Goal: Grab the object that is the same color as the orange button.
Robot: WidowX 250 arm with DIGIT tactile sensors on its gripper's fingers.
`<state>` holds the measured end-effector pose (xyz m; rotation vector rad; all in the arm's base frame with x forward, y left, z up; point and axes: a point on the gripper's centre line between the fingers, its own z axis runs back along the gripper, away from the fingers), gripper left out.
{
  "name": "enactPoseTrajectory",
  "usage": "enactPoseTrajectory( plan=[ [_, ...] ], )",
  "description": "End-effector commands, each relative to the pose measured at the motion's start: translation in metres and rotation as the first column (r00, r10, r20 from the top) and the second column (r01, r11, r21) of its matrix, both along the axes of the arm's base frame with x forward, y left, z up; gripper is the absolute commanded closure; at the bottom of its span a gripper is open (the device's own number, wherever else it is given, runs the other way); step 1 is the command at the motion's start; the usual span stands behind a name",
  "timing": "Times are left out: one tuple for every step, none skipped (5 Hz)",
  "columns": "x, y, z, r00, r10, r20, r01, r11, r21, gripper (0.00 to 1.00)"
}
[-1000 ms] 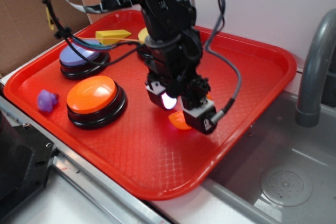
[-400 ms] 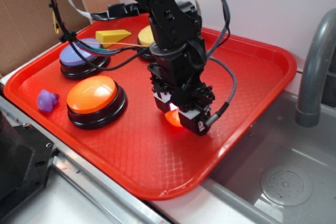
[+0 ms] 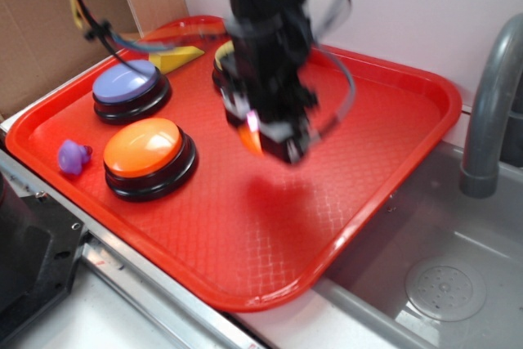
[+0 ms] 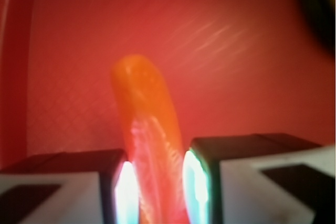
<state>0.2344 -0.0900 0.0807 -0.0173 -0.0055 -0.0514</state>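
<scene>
Lifted since the earlier frames: orange slice [image 4: 149,145], formerly on the tray floor, now off it, pinched between the pads of the hand [image 3: 265,132], which has risen and blurs with motion. Hand clenched on the slice, the free end protruding past the pads. Below: red tray [image 3: 384,96], bare where the slice lay. Left of the hand: orange button [image 3: 149,157], purple button [image 3: 129,90], purple toy [image 3: 73,155]; yellow wedge [image 3: 176,58] behind. Risk: glossy curved plastic, gripped near one end, may pivot or slip out during quick travel.
</scene>
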Motion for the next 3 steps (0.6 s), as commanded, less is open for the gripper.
enactPoseTrajectory(
  plan=[
    [0.005, 0.06, 0.069, 0.994, 0.012, 0.107, -0.013, 1.0, 0.004, 1.0],
    [0.007, 0.082, 0.077, 0.996, -0.016, 0.091, 0.013, 0.999, 0.033, 1.0],
    [0.01, 0.08, 0.077, 0.995, -0.037, 0.094, 0.031, 0.997, 0.07, 1.0]
  ],
)
